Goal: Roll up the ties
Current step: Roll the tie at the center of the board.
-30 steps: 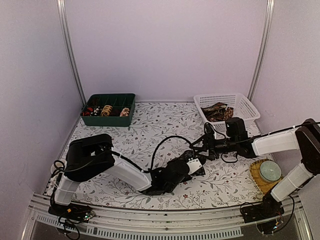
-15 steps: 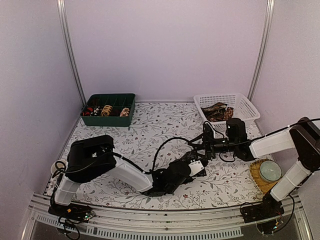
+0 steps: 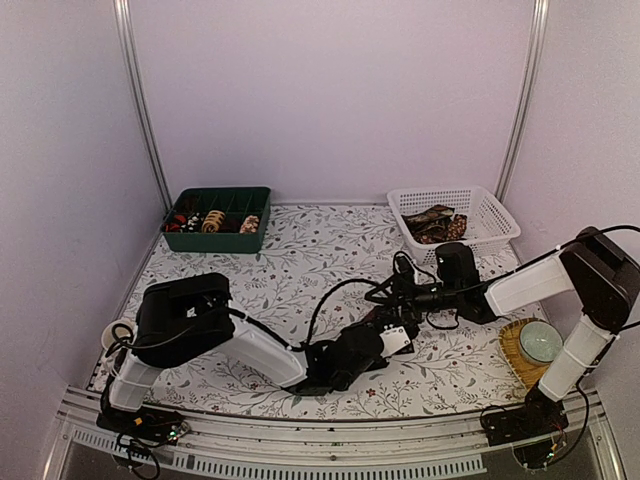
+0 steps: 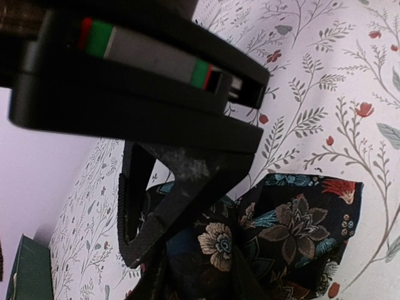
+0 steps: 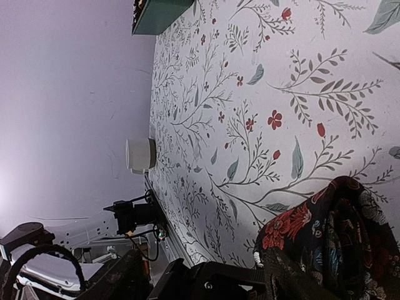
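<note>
Here we are at the middle of the counter (image 3: pixel 300 260), its cloth white and printed with grey sprigs and small red blossoms, and both arms meet over one dark floral tie (image 4: pixel 281 231). It's soft woven cloth, a black ground with tan, teal and red flowers, lying bunched and crumpled on the counter with one squared fold sticking out to the side. The left pincer (image 3: pixel 396 322) comes in low from the near side. In the left wrist view its matt black, triangular-framed finger (image 4: pixel 187 181) bears down right where the fabric gathers into tight creases: it's clamped on the tie. The right pincer (image 3: pixel 403 292) reaches across from the right, just beside the left one. The right wrist view shows the same fabric heaped in a rounded lump against that pincer's own dark finger (image 5: pixel 219 275), but whether its jaws are spread or closed I cannot tell. Back right, a white plastic mesh basket (image 3: pixel 492 214) holds more ties (image 3: pixel 436 224), brown and dark cloth in a loose pile. Back left, a dark green compartment tray (image 3: pixel 214 240) carries coiled ties (image 3: pixel 212 221), small tight spirals, one tan, others reddish-dark. By the right arm's base a pale round bowl (image 3: pixel 540 342) sits on a woven straw-coloured mat (image 3: pixel 510 352).
</note>
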Action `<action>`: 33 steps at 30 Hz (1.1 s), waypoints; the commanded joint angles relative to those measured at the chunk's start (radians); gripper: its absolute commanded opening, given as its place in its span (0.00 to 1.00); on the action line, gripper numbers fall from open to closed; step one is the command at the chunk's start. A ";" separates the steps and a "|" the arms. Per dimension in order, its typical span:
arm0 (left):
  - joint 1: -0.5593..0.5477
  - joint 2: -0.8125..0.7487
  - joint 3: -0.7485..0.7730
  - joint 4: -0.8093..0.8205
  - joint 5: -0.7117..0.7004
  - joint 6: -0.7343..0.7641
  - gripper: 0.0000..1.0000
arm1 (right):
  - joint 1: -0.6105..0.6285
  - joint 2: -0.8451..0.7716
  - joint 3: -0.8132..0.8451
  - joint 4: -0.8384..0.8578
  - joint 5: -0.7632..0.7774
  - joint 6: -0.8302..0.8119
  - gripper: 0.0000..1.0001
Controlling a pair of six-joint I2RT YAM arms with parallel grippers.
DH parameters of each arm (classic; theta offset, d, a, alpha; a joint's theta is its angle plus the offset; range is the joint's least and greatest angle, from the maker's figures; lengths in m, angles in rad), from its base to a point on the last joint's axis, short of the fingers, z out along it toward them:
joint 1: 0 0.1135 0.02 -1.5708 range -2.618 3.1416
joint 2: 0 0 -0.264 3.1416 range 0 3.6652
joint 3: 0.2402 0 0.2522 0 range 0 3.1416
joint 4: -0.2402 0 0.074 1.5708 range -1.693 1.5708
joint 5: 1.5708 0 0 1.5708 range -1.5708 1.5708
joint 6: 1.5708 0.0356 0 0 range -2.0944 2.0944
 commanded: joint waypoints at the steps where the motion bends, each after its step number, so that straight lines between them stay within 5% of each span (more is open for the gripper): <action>1: -0.023 0.031 -0.014 -0.093 0.061 -0.020 0.27 | 0.026 0.001 -0.045 -0.104 0.044 -0.031 0.66; 4: -0.023 0.021 -0.015 -0.111 0.065 -0.036 0.42 | 0.031 -0.014 -0.064 -0.112 0.064 -0.033 0.66; 17: -0.019 -0.058 -0.034 -0.155 0.072 -0.100 0.74 | 0.036 -0.010 -0.083 -0.099 0.089 -0.038 0.66; 24: -0.019 -0.137 -0.058 -0.241 0.159 -0.230 0.84 | 0.036 -0.016 -0.088 -0.099 0.093 -0.046 0.66; 33: -0.020 -0.267 -0.161 -0.350 0.282 -0.431 0.85 | 0.036 0.002 -0.089 -0.098 0.094 -0.063 0.66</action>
